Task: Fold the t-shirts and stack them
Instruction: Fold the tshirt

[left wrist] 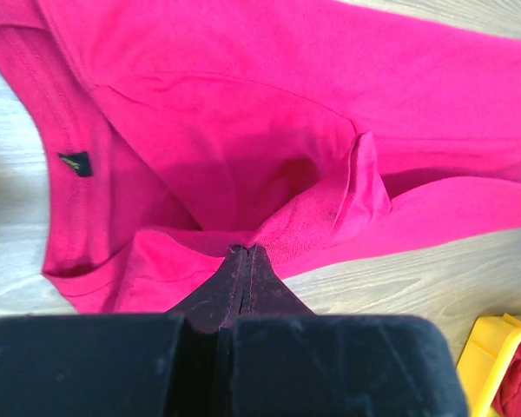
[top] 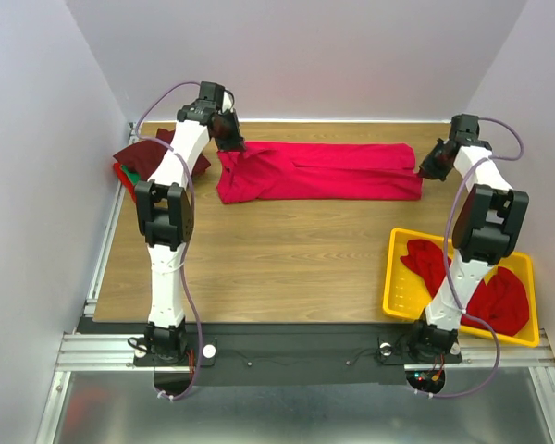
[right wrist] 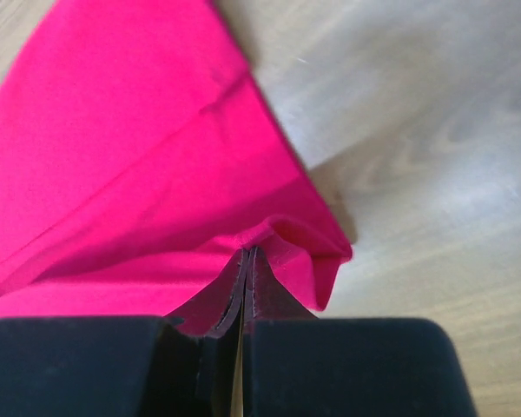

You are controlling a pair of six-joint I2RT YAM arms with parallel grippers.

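shirt lies on far counter, long axis left-right | left hand pinches its collar end | right hand pinches hem corner | one hand per end

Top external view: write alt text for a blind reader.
The left gripper and right gripper pinch opposite ends of a crimson t-shirt lying as a long strip on the table. A yellow tray holds red shirts.
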